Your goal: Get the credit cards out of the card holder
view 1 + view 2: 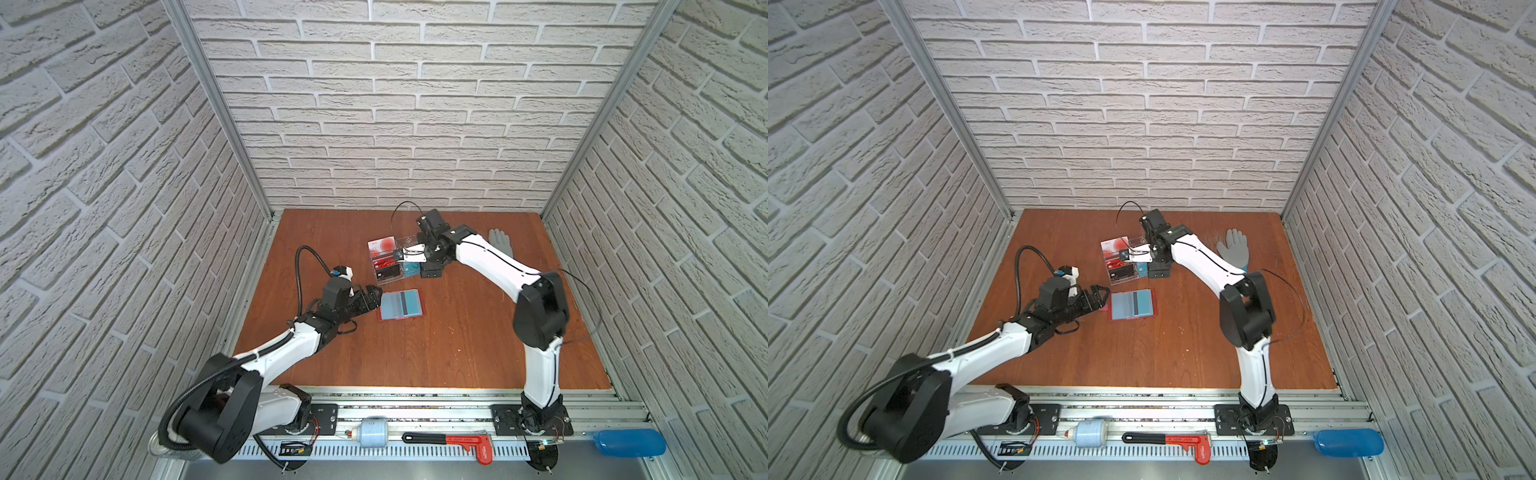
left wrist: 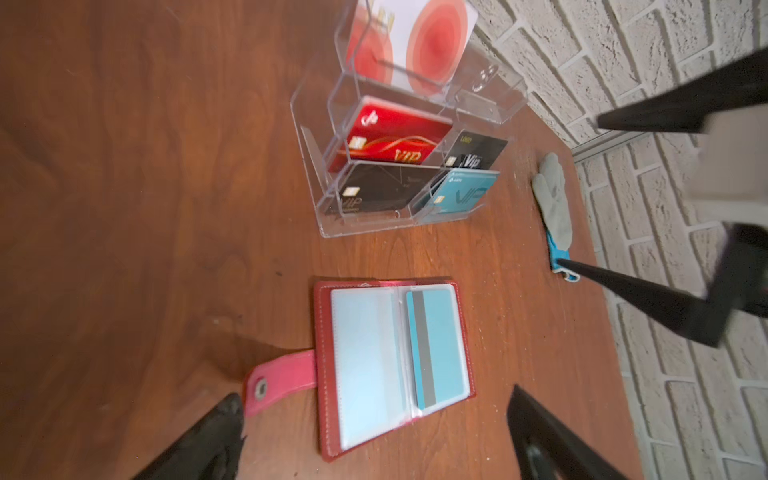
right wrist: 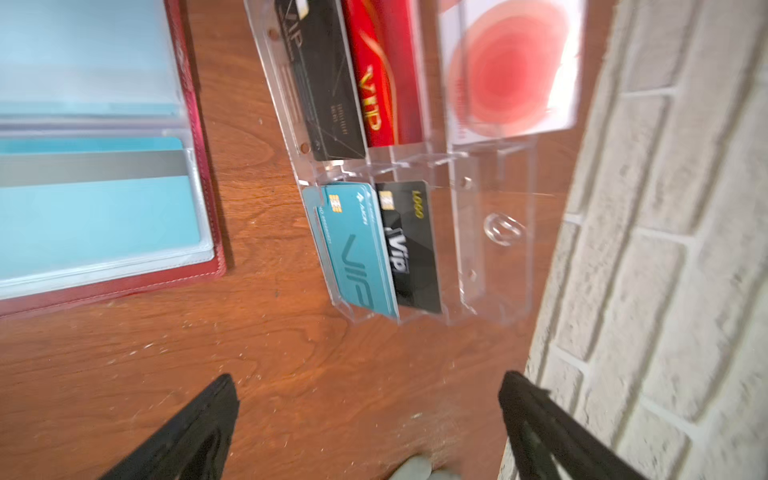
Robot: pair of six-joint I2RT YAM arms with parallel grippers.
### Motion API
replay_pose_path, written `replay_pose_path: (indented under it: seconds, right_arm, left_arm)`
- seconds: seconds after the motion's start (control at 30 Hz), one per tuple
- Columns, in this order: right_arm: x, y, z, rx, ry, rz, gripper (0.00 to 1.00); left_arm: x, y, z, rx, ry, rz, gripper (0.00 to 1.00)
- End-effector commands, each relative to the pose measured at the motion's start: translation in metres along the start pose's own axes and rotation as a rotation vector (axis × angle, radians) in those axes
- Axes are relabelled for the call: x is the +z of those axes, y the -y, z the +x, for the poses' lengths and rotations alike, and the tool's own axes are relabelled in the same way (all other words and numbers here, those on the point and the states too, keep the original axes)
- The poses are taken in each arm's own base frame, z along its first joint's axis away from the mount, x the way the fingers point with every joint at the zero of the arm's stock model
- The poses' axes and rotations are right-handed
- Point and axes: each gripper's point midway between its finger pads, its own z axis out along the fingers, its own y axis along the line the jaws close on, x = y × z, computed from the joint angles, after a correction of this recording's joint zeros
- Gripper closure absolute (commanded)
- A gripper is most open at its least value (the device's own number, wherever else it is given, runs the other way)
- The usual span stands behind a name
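Card holder lies open on table, striped teal card in its sleeve. Left fingers apart beside snap tab; right fingers apart, empty.

Card holder on table before card stand, credit card in its right half, glove at back right.
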Motion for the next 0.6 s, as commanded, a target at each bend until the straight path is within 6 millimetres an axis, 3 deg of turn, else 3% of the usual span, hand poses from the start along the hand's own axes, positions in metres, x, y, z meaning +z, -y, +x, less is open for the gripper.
replay_pose_path:
  seconds: [0.0, 0.1, 0.13, 0.23, 0.27, 0.43, 0.57]
  right_arm:
    - [-0.057, 0.047, 0.002, 0.325, 0.147, 0.260, 0.00]
    - [-0.076, 0.050, 0.047, 0.636, 0.136, 0.344, 0.00]
    - [-0.079, 0.049, 0.070, 0.766, 0.112, 0.384, 0.00]
    - [-0.076, 0.029, 0.136, 1.090, 0.043, 0.454, 0.00]
    - [-0.071, 0.018, 0.154, 1.155, 0.027, 0.487, 0.00]
    - [-0.052, -0.029, 0.210, 1.271, -0.031, 0.625, 0.00]
    - [-0.038, -0.043, 0.231, 1.277, -0.022, 0.703, 0.00]
  left_arm:
    - [-0.037, -0.030, -0.052, 0.156, 0.186, -0.222, 0.02]
    - [-0.066, -0.057, -0.087, 0.266, 0.368, -0.372, 0.02]
    - [-0.072, -0.073, -0.093, 0.272, 0.411, -0.433, 0.02]
    - [-0.075, -0.118, -0.093, 0.278, 0.498, -0.555, 0.02]
    - [-0.085, -0.137, -0.100, 0.185, 0.526, -0.612, 0.02]
    - [-0.098, -0.144, -0.104, 0.224, 0.542, -0.629, 0.02]
    - [-0.111, -0.150, -0.107, 0.303, 0.563, -0.698, 0.02]
